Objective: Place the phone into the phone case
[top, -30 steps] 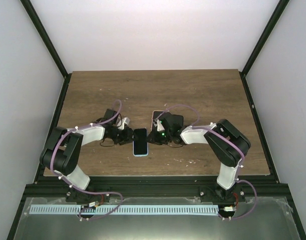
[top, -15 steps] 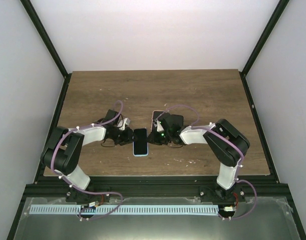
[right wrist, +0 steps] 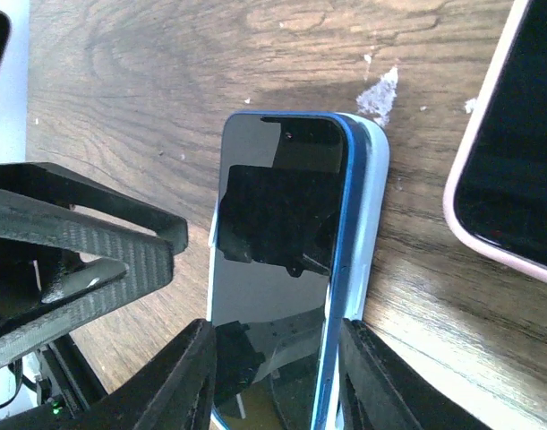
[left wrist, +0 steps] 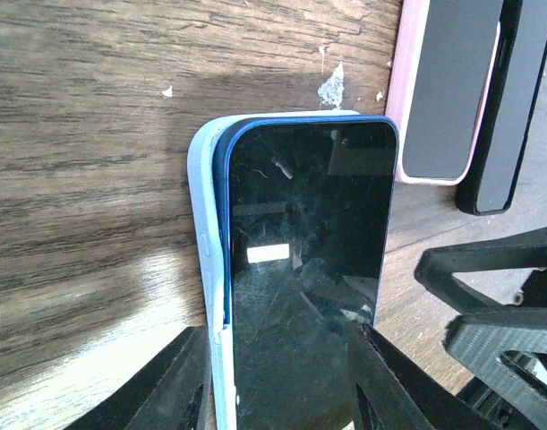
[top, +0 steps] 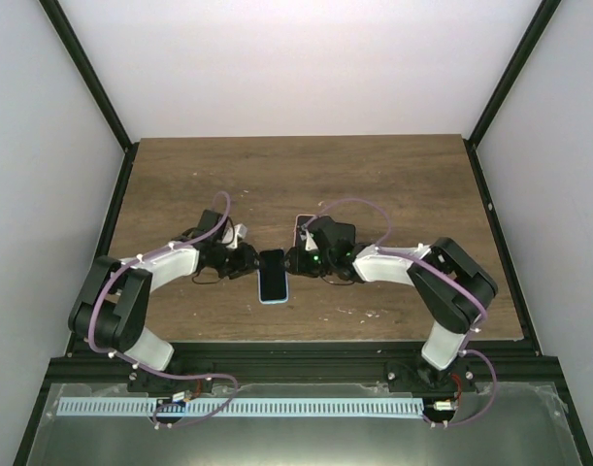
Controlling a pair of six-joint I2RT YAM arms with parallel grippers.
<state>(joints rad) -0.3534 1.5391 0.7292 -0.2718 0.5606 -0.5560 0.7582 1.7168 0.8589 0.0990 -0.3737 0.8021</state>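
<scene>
The phone (top: 272, 275) lies face up on the phone case (left wrist: 205, 260), mid-tabletop (top: 393, 184). The left claw (top: 246, 260) sits just left of it and the right claw (top: 294, 260) just right. Behind, to the right, two more phones (left wrist: 448, 90) lie side by side.

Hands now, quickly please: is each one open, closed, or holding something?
Left hand: part open at the phone, which is partly in its case.
Right hand: straddles the phone; whether it grips cannot be told.

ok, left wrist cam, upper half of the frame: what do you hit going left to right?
light blue case → blue phone → pink-cased phone → black-rimmed device
</scene>
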